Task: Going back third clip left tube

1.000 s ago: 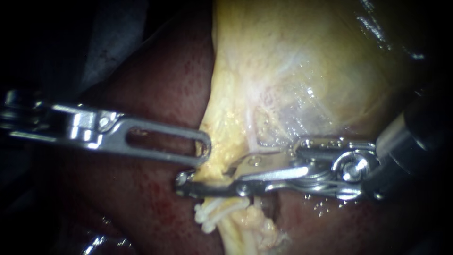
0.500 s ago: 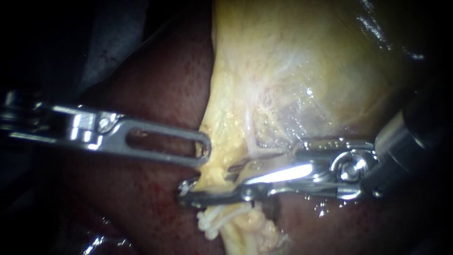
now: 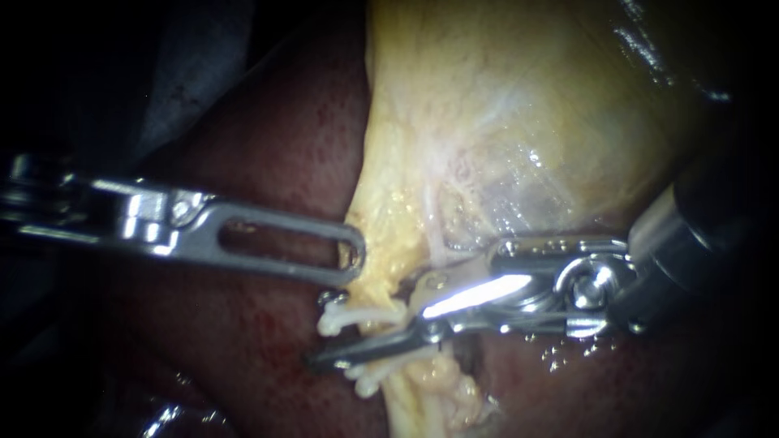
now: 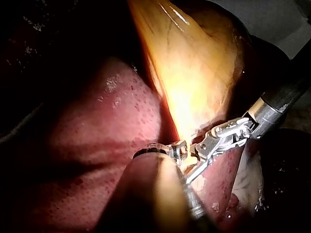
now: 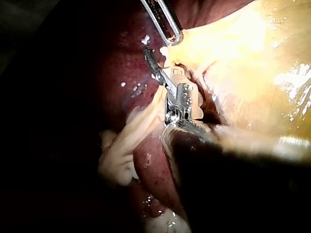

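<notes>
Clip (image 3: 345, 318), white, sits across the tube (image 3: 403, 389) just below the gallbladder (image 3: 519, 122), with both ends sticking out past the yellow strand. Further down the same tube are more white clips (image 3: 372, 378), set close together. The right instrument (image 3: 324, 331) has its jaws apart and grips nothing. The dark lower jaw crosses the tube between the upper clip and the lower clips, with a gap of liver (image 3: 268, 146) showing between it and the upper clip. The upper jaw passes behind the yellow tissue, and only a small bright tip shows beyond it, just above the clip's outer end. The left instrument (image 3: 353, 259) is clamped on the gallbladder's edge just above the clip, and yellow tissue shows through the end of its slotted jaw. In the left wrist view the left instrument (image 4: 180, 150) meets the yellow tissue, with the right instrument (image 4: 197, 167) just beside it. In the right wrist view the right instrument (image 5: 158, 60) has its jaws spread ahead of its wrist, and the left instrument (image 5: 177, 38) is just beyond them against the yellow tissue.
</notes>
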Controlling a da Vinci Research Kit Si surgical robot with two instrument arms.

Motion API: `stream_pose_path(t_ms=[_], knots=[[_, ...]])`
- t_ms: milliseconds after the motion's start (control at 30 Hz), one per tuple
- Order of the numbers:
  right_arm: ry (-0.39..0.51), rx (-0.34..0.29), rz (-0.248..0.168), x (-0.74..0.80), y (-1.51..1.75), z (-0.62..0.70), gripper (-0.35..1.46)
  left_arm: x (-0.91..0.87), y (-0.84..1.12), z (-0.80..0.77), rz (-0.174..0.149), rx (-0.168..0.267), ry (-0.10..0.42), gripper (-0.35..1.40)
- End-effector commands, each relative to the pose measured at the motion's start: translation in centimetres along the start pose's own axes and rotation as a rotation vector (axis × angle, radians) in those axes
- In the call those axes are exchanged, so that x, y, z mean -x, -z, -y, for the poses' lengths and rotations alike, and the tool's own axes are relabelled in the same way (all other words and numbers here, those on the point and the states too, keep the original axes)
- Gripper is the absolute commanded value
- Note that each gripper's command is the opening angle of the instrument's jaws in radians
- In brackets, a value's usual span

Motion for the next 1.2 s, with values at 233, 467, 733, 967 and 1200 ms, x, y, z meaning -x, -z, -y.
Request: stream_pose_path(t_ms=[233,467,733,967,1200], knots=[[-0.003,-0.006,-0.003,-0.05,0.35,0.03,0.48,0.00,-0.01,-0.02,-0.002,-0.001,-0.001,-0.35],[-0.012,0.005,-0.022,-0.16,0.85,0.05,0.46,0.00,0.00,-0.03,-0.003,-0.001,-0.002,-0.35],[-0.016,0.023,-0.045,-0.28,1.44,0.11,0.45,0.01,-0.02,-0.07,-0.003,-0.001,-0.003,-0.35],[0.015,0.039,-0.058,-0.33,1.88,0.15,0.45,0.04,-0.04,-0.12,-0.003,0.000,-0.005,-0.35],[0.026,0.060,-0.072,-0.37,2.15,0.16,0.45,0.06,-0.06,-0.16,-0.003,0.000,-0.006,-0.35]])
